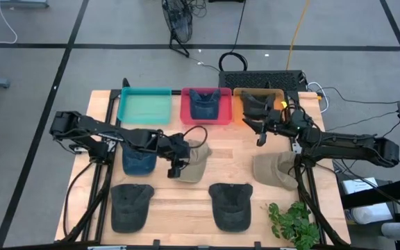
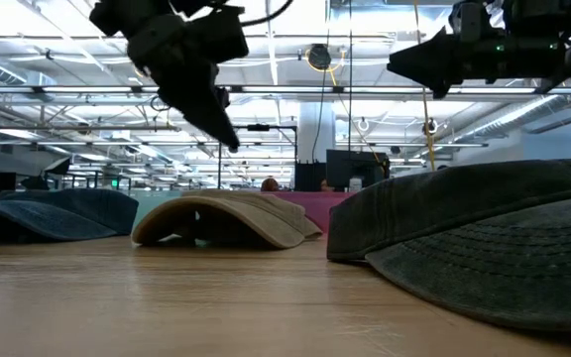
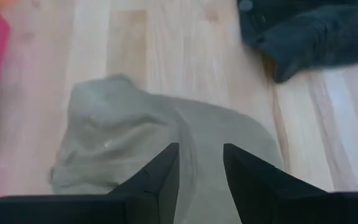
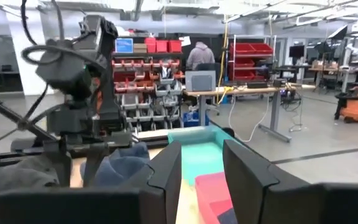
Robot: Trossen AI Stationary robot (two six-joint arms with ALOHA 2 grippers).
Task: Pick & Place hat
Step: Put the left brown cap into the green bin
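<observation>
Nearest the front edge of the wooden table (image 1: 186,201) we see two dark grey caps, one at front left (image 1: 130,206) and one at front centre (image 1: 230,205), with a leafy green plant (image 1: 294,223) at the front right corner. A row back, a blue cap (image 1: 139,160) lies on the left, a tan cap (image 1: 194,163) sits just beside it toward the middle, and a second tan cap (image 1: 276,170) rests well apart on the right, partly under the right arm. Our left gripper (image 1: 177,167) hangs above the near edge of the middle tan cap; in the left wrist view its fingers (image 3: 157,177) stand a little apart with nothing between them, the cap's cloth showing in the gap, and the low view shows the gripper clear above the cap. Farther back, our right gripper (image 1: 260,132) hovers over the orange tray (image 1: 278,96), its fingers (image 4: 166,171) likewise parted and holding nothing. Along the far edge stand three trays side by side: a teal tray (image 1: 144,106) with nothing showing in it, a pink tray (image 1: 186,111) with a blue cap (image 1: 203,104) in it, and the orange one with a dark cap (image 1: 255,103) in it. Beyond the table, in the right wrist view, a person (image 4: 199,55) stands by red shelving.
</observation>
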